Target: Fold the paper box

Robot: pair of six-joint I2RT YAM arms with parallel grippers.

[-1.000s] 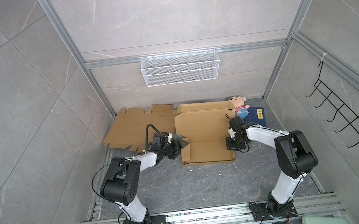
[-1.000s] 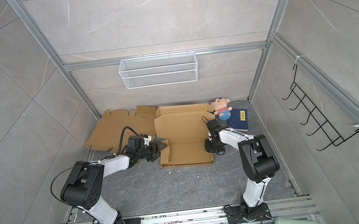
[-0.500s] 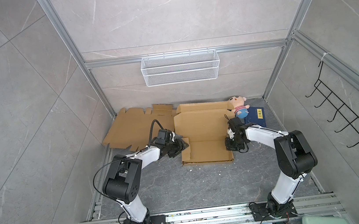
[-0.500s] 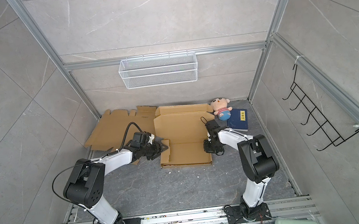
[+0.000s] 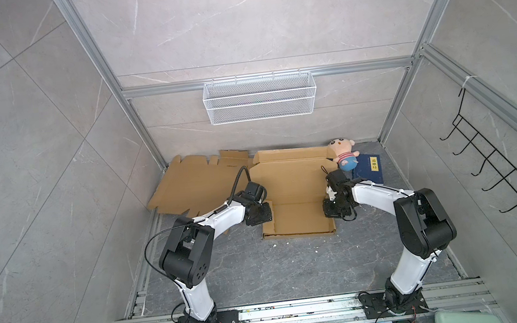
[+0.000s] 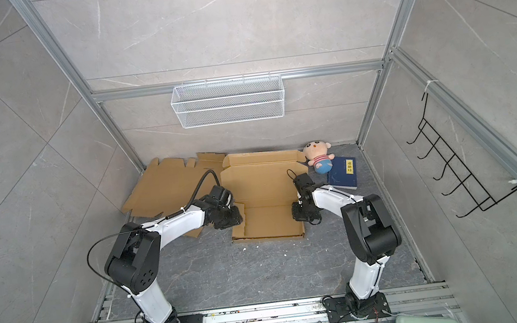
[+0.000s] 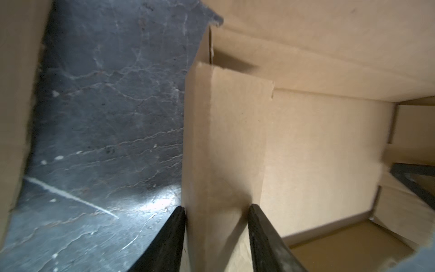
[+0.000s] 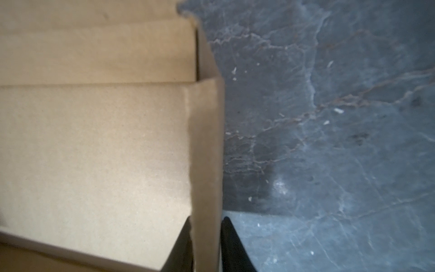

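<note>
1. L end effector at 9 o'clock of paper box: jaws pinch the upright side wall, pads on both faces.
2. R end effector at 3 o'clock: clamped on the opp. wall.
3. Box sits mid surface, lid panel open toward 12.
4. Flat cardboard sheet at box's 10; plush doll at 1, book at 2.
5. Wire basket on back wall, 12.

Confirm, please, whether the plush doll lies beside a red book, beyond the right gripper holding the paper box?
The book is dark blue, not red; both top views show it. The plush doll does lie beside it, beyond the right gripper holding the paper box.
</note>
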